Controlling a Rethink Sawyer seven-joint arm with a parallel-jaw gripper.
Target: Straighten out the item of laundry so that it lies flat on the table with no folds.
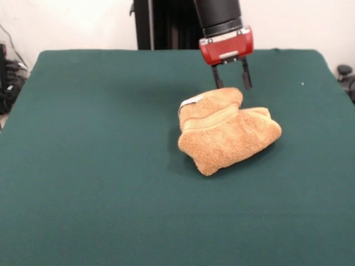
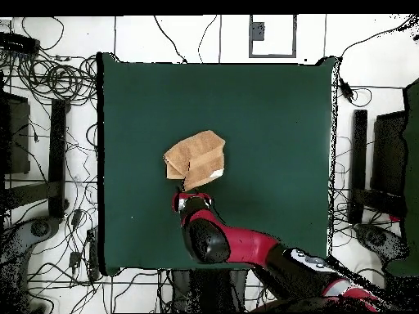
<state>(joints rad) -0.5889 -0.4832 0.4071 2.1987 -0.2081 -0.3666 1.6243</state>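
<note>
The orange-tan towel [image 1: 226,132] lies bunched and folded over itself right of the table's middle, with a woven band across its top and a small white label at its left edge. In the overhead view the towel [image 2: 194,159] sits near the middle. My gripper [image 1: 232,84] hangs just behind the towel's far edge, fingers [image 1: 217,78] apart and empty, tips close above the cloth. In the overhead view the gripper [image 2: 191,199] is just below the towel. The table [image 1: 89,166] has a dark green top.
The robot's black pedestal [image 1: 166,25] stands at the table's far side. Cables and equipment [image 2: 49,123] lie on the floor around the table [image 2: 278,114]. A dark object [image 1: 344,72] sits off the right edge.
</note>
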